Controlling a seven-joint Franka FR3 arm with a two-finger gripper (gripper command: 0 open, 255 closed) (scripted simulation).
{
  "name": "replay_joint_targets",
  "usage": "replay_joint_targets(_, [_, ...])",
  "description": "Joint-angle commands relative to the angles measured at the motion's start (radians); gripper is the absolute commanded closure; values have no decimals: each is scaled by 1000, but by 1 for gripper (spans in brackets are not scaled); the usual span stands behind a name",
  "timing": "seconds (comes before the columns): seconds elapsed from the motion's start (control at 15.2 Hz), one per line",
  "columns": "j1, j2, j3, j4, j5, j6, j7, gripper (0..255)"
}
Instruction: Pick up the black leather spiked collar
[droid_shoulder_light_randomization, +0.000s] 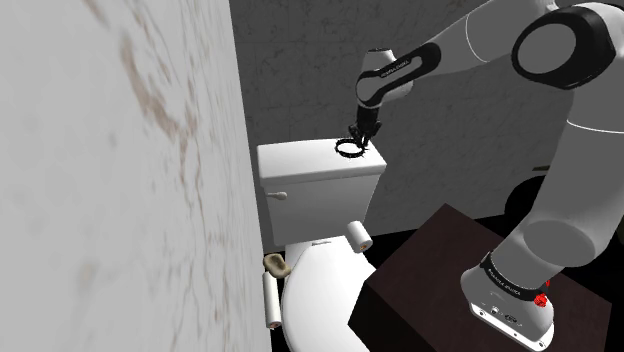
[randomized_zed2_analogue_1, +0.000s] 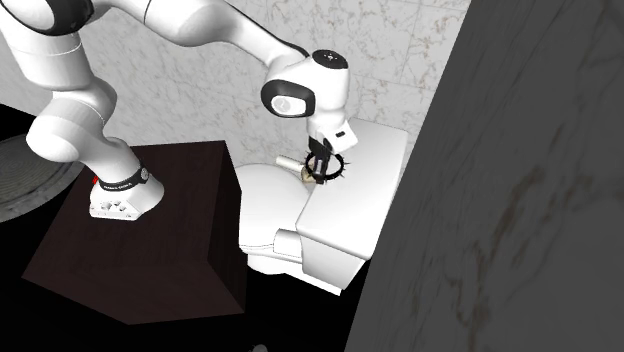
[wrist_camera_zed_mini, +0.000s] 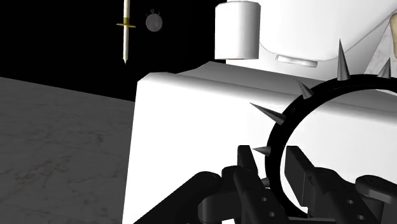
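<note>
The black spiked collar (wrist_camera_zed_mini: 278, 135) lies flat just over the lid of the white toilet tank (droid_shoulder_light_randomization: 322, 182), near the lid's edge; whether it touches the lid cannot be told. The gripper (wrist_camera_zed_mini: 272, 163) has closed to a narrow gap, and its two fingers (wrist_camera_zed_mini: 296, 167) clasp the collar's band between them, one inside the ring and one outside. A white paper roll (droid_shoulder_light_randomization: 358, 235) lies below the tank on the toilet seat (droid_shoulder_light_randomization: 320, 285).

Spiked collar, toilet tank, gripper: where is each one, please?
spiked collar (wrist_camera_zed_mini: 287, 113), wrist view: on its black band.
toilet tank (droid_shoulder_light_randomization: 330, 190), shoulder view: on its front wall.
gripper (wrist_camera_zed_mini: 272, 160), wrist view: midway between its fingertips.
</note>
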Motion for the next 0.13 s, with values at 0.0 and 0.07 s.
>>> replay_joint_targets(0.0, [1,-11,0,3,-1,-14,2,255])
replay_joint_targets(0.07, [1,-10,0,3,-1,-14,2,255])
